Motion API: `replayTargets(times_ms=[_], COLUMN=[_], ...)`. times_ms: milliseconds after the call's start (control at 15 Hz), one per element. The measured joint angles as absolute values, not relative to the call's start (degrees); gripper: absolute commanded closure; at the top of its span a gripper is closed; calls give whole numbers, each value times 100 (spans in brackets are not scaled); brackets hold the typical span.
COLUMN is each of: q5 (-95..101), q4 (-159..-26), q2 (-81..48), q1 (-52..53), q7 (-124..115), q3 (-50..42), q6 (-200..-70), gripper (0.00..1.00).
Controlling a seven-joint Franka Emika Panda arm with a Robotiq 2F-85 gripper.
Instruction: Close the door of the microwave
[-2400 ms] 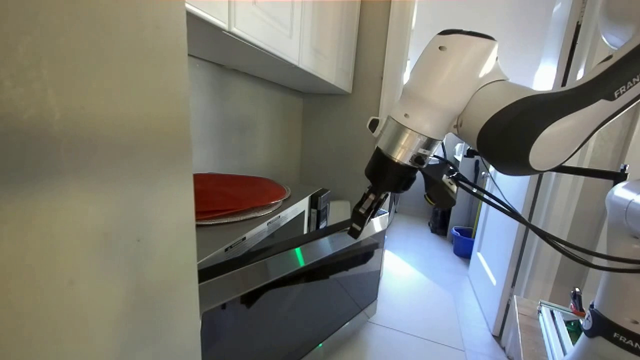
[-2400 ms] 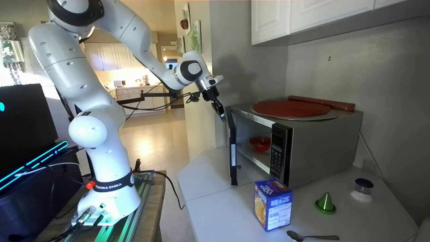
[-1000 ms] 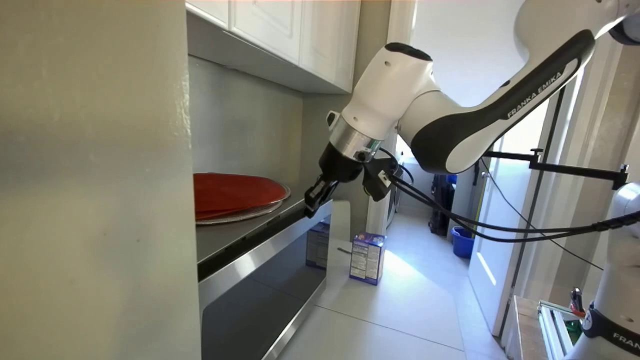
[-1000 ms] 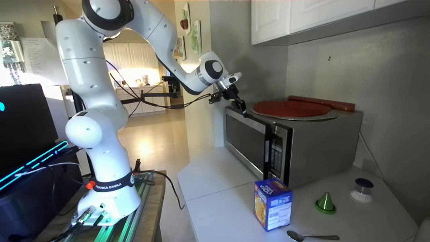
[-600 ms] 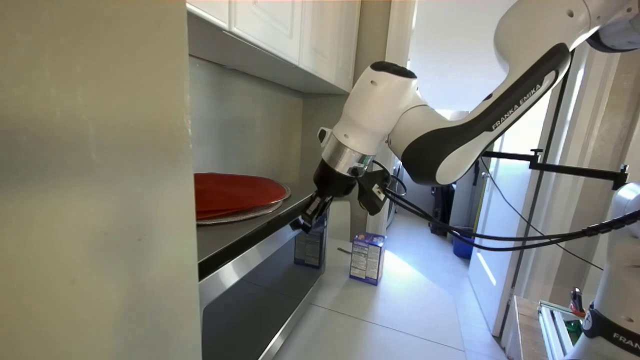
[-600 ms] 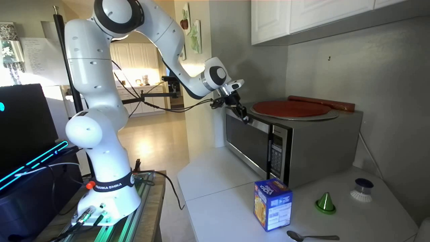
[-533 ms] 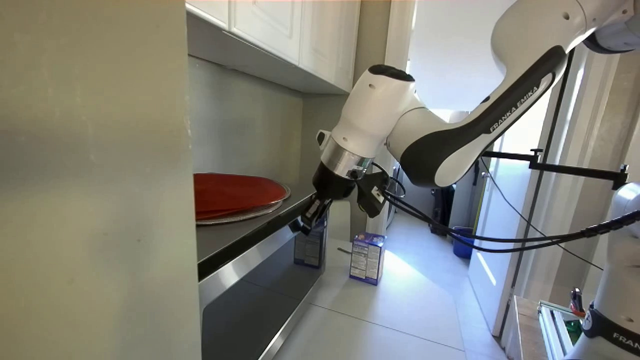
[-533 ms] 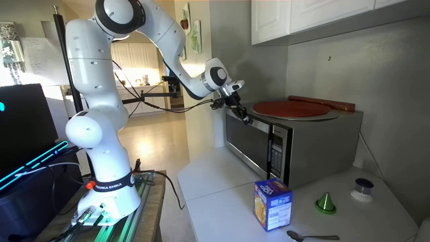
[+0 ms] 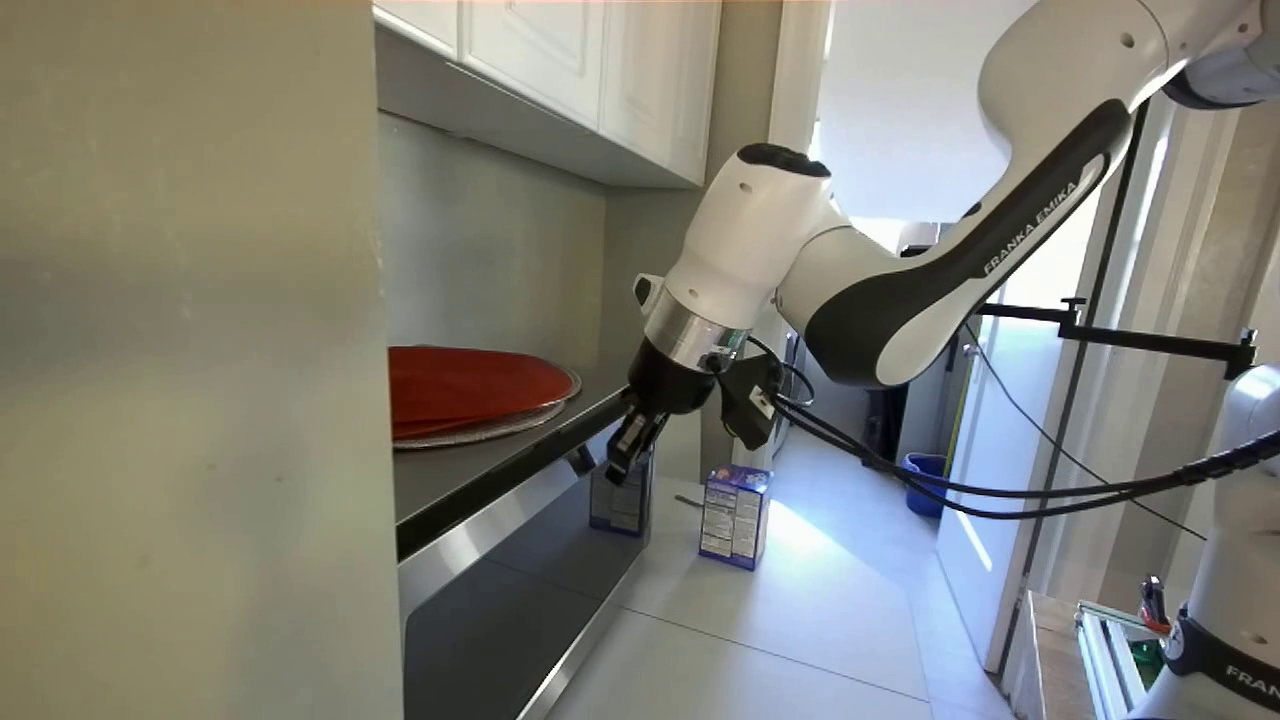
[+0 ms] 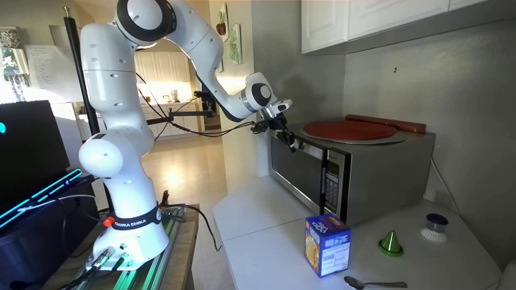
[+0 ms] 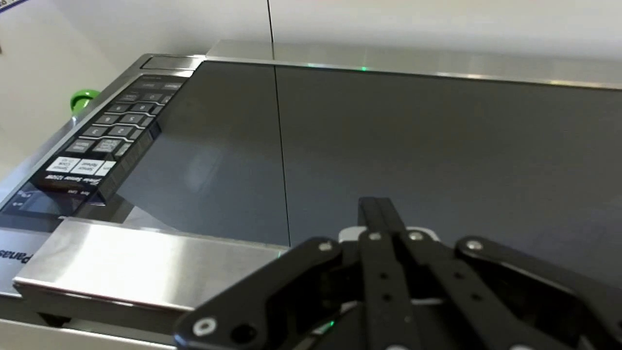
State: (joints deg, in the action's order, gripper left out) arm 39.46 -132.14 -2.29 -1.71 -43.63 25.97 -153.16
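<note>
The microwave is a silvery-grey box on the white counter. Its door, dark glass in a silvery frame, lies flush or nearly flush with the front; I cannot tell if it is latched. The door also shows in an exterior view and in the wrist view, where its top rail end stands a little proud of the control panel. My gripper is shut and empty, fingers pressed together, in front of the door's top edge. In an exterior view the gripper stands slightly apart from its reflection.
A blue box stands on the counter before the control panel. A green cone, a brush and a spoon lie beyond. A red round mat lies on the microwave. White cupboards hang above.
From 2.4 s ago the door swung from wide open to the microwave front with my gripper against it. In the last half second my gripper moved slightly down and back off the door.
</note>
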Motion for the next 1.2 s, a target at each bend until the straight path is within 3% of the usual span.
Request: replayTargets(times_ms=[267, 667, 800, 867, 933, 1200], q5=[3466, 989, 82, -246, -409, -504], q4=[-13978, -15215, -15266, -15244, -15206, -15197], q2=[168, 1050, 1428, 1698, 1984, 2601], q1=[-171, 1112, 1819, 1898, 1879, 1847], q7=[-3878, -1674, -797, -443, -221, -24], q3=[2623, 1482, 773, 647, 591, 510], q6=[-15679, -15673, -15079, -14655, -14213, -13598], gripper=[45, 2, 0, 7, 1, 0])
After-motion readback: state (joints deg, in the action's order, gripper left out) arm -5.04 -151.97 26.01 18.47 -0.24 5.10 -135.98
